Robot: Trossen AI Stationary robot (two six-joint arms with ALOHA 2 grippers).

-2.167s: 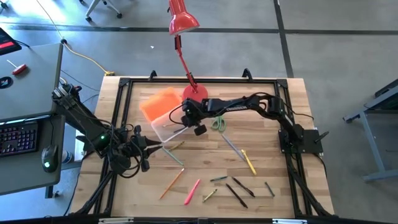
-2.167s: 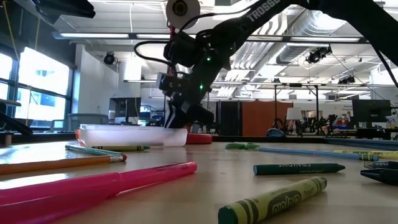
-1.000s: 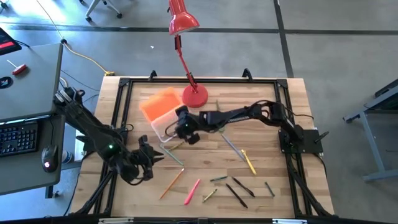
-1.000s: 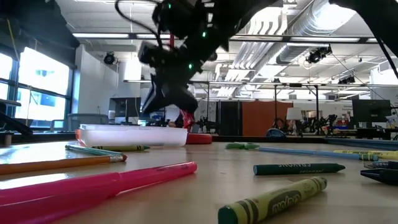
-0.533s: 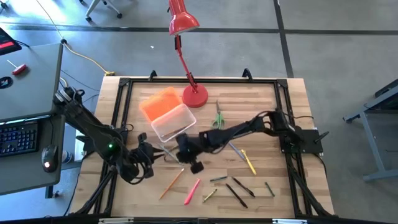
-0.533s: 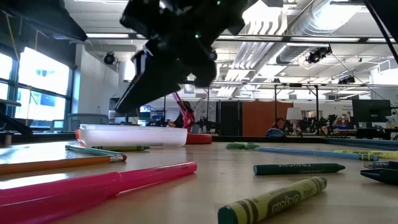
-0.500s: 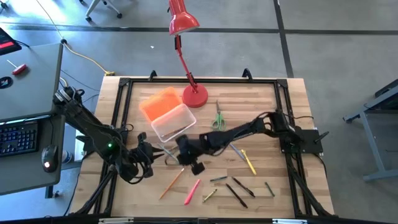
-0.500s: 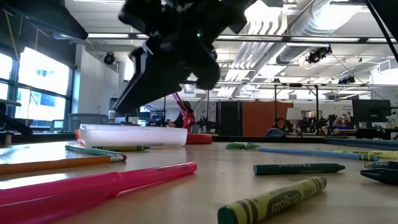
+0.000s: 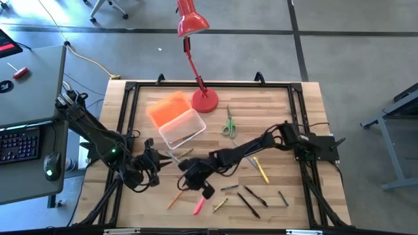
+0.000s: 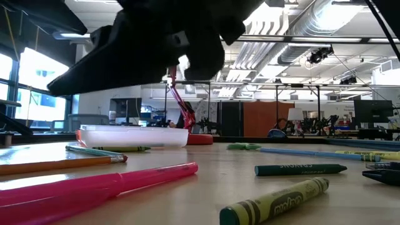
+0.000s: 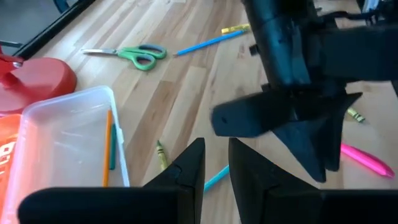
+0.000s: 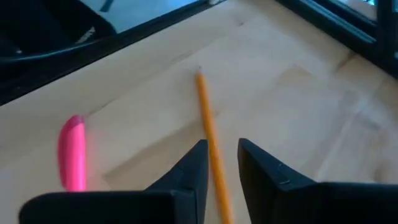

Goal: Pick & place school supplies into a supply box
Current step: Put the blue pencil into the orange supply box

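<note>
Legible text, low view: a dark green crayon (image 10: 300, 169) lying on the table carries a printed wrapper word that looks like "CRAYONS", faint; a lighter green crayon (image 10: 275, 200), nearest the camera, bears a wrapper logo that looks like "Crayola", upside down. No other text is legible.

The table (image 9: 281, 111) is pale wood in narrow planks, smooth with a slight sheen. The box (image 9: 182, 128) is clear, glossy plastic; its lid (image 9: 164, 107) is opaque orange plastic. The lamp (image 9: 193, 25) looks like glossy red metal or plastic; which one cannot be told. The marker (image 10: 94, 187) is shiny pink plastic. The crayon (image 10: 275, 201) wears a matt paper wrap. The pencil (image 12: 211, 137) looks like painted orange wood. The scissors (image 11: 127, 55) have smooth green plastic handles.
</note>
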